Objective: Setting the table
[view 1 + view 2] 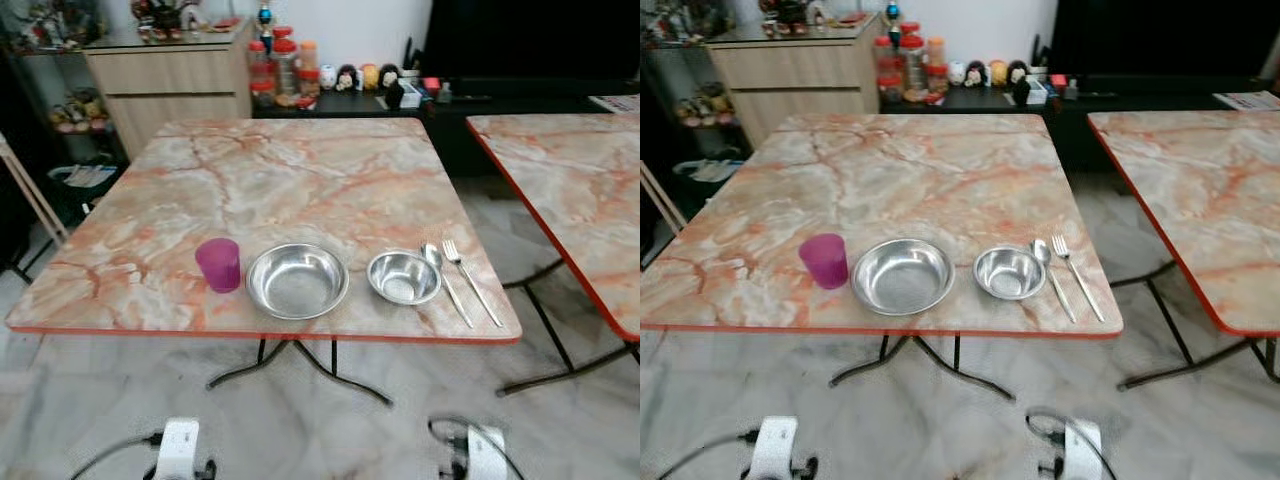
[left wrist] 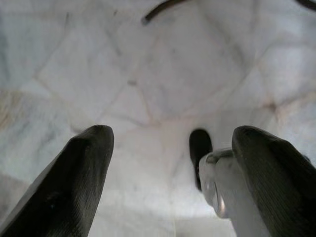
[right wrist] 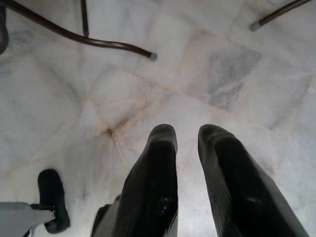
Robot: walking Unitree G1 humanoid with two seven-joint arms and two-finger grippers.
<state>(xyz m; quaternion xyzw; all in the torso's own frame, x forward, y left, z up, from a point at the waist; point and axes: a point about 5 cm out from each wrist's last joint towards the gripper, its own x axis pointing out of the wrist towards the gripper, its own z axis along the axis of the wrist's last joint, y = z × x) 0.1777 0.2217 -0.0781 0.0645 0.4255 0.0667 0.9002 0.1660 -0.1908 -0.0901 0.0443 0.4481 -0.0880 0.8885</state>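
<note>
Along the near edge of a marble-patterned table (image 1: 300,160) stand, from left to right, a purple cup (image 1: 219,264), a large steel bowl (image 1: 297,280) and a small steel bowl (image 1: 404,277). A spoon (image 1: 445,280) and a fork (image 1: 471,281) lie side by side just right of the small bowl. Both arms hang low in front of the table, over the floor. My left gripper (image 2: 173,133) is open with nothing between its fingers. My right gripper (image 3: 187,129) points at the floor tiles, its fingers close together and holding nothing.
A second marble table (image 1: 580,190) stands to the right, across a narrow gap. Curved metal table legs (image 1: 300,365) spread over the tiled floor. Behind are a wooden cabinet (image 1: 170,80) and a dark shelf with jars (image 1: 280,70).
</note>
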